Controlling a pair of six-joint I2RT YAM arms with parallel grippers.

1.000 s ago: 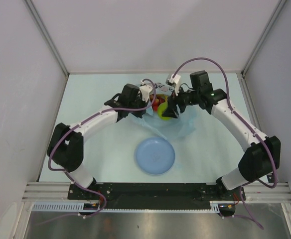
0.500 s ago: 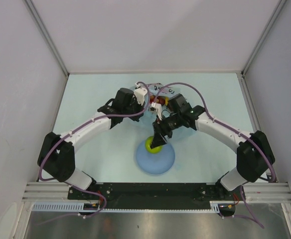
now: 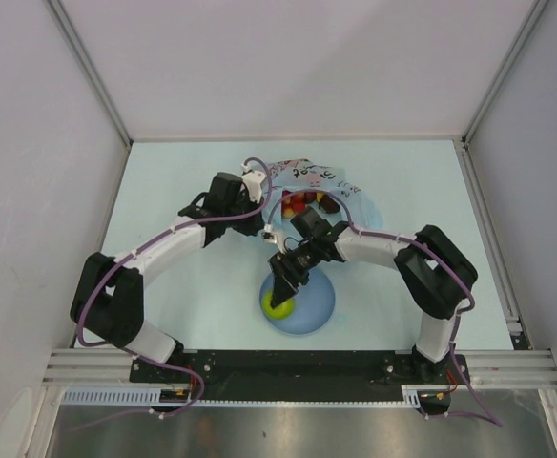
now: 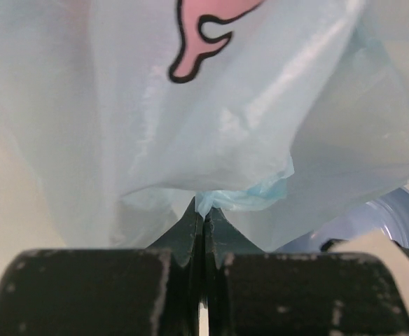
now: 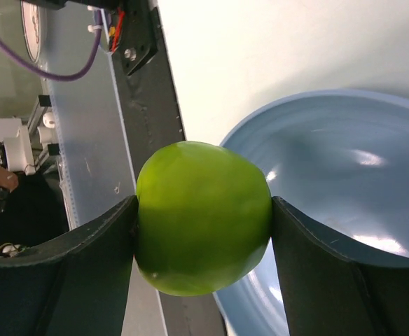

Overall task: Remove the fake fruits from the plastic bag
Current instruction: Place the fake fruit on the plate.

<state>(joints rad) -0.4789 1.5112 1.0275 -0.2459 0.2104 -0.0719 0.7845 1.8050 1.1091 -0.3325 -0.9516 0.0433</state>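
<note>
1. Well, my right wrist view shows the right claw (image 5: 203, 210) pinching the green apple (image 5: 203, 245) above the plate (image 5: 344, 161) rim; only the overhead view shows red fruits (image 3: 302, 202) inside the bag (image 3: 326, 176).
2. The left claw (image 4: 203, 213), pressed together, pinches bag film.
3. Pale counter (image 3: 164, 181), white walls (image 3: 288, 67) around.
4. The apple looks round; I can't tell where its stem points.

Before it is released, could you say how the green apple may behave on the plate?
The green apple looks round and glossy, so it may well roll, though the raised rim of the plate would probably catch it. It shows no dent between the right jaws, so it seems stiff rather than squashy.
</note>
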